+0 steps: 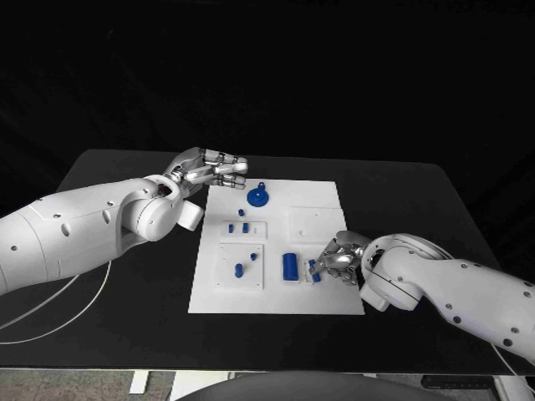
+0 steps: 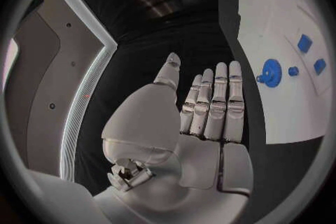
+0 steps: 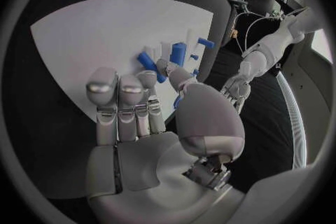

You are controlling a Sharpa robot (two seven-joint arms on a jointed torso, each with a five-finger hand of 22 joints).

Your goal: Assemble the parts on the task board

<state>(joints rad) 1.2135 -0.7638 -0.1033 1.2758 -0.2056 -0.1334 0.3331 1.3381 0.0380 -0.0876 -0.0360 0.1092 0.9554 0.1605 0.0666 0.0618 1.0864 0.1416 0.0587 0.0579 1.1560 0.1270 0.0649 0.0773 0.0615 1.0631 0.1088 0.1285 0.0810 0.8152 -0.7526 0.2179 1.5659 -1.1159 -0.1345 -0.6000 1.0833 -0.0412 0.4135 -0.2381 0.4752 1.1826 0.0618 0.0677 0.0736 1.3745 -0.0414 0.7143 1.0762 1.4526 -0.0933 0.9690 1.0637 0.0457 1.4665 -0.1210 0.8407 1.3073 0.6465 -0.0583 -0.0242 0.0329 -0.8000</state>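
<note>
Your left hand (image 1: pixel 213 170) is empty, hovering flat, fingers together, off the task board (image 1: pixel 316 200); your right hand (image 1: pixel 340 259) is closed on a blue part (image 1: pixel 314 271).

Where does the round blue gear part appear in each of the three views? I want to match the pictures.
Head view: blue gear lies at the task board's far edge, just right of the left hand.
Left wrist view: gear lies on the board, beyond the fingertips.
Right wrist view: I cannot find it.
Shared landmark: the white task board.
</note>
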